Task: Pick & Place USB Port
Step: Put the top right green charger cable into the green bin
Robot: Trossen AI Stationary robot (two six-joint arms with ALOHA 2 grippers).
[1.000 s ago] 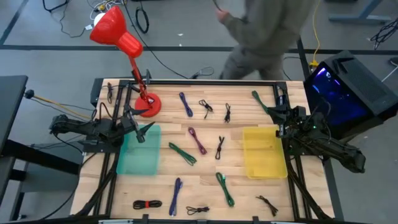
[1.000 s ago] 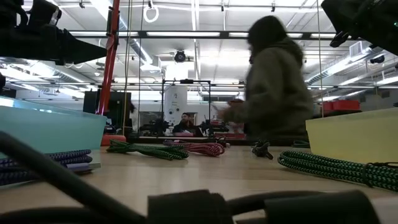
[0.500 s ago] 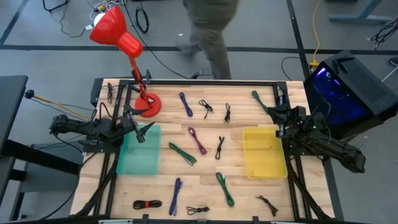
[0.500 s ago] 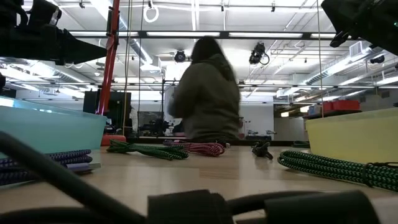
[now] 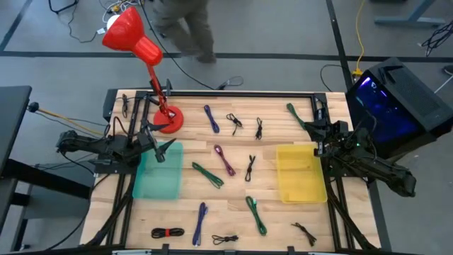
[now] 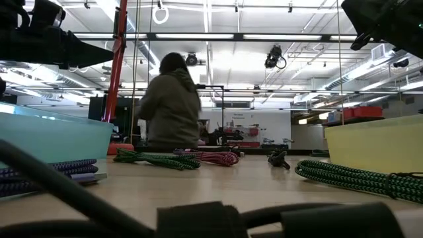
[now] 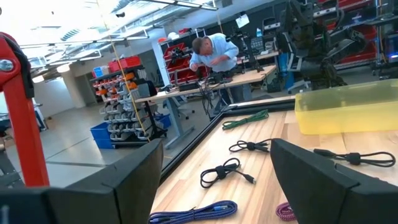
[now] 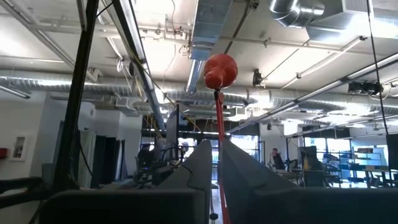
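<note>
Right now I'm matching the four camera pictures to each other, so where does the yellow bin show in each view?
High view: the yellow bin sits right of centre on the table, beside the right arm.
Low view: its pale wall is at the right edge.
Left wrist view: it lies far across the table, upper right.
Right wrist view: not in it.
Shared landmark: the red lamp, whose stem rises at the left in the low view.

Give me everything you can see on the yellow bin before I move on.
The yellow bin is a translucent, plastic-looking rectangular tray with low walls, sitting flat and upright on the wooden table's right side. It looks empty in the high view. No cable touches it. The right gripper, shut, hangs just past its far right corner, not touching it as far as I can tell.
</note>
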